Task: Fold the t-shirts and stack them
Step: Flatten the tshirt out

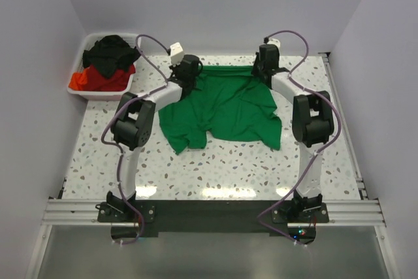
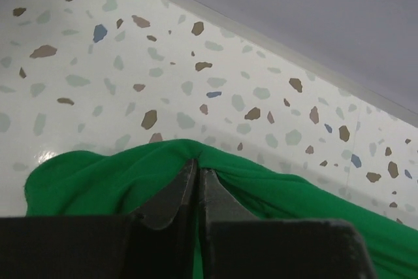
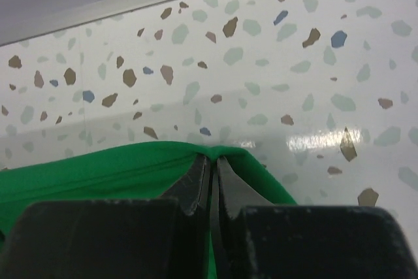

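Green cloth fills both grips: the left gripper (image 2: 198, 165) is clamped on the far edge of the green t-shirt (image 1: 225, 106), on the side nearer the white bin (image 1: 99, 94). The right gripper (image 3: 210, 160) pinches the same edge farther from the bin. The shirt lies rumpled on the speckled table (image 1: 228, 171) beside the bin, which holds the black t-shirt (image 1: 112, 50) and the red t-shirt (image 1: 91, 80).

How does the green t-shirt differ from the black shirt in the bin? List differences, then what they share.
Place: the green t-shirt lies on the table; the black shirt sits in the white bin, atop a red shirt.
Pose: the green t-shirt is spread out; the black shirt is bunched.
Contact: the left claw and right claw pinch the green t-shirt's far edge; no claw touches the black shirt.
Shared: both are unfolded.
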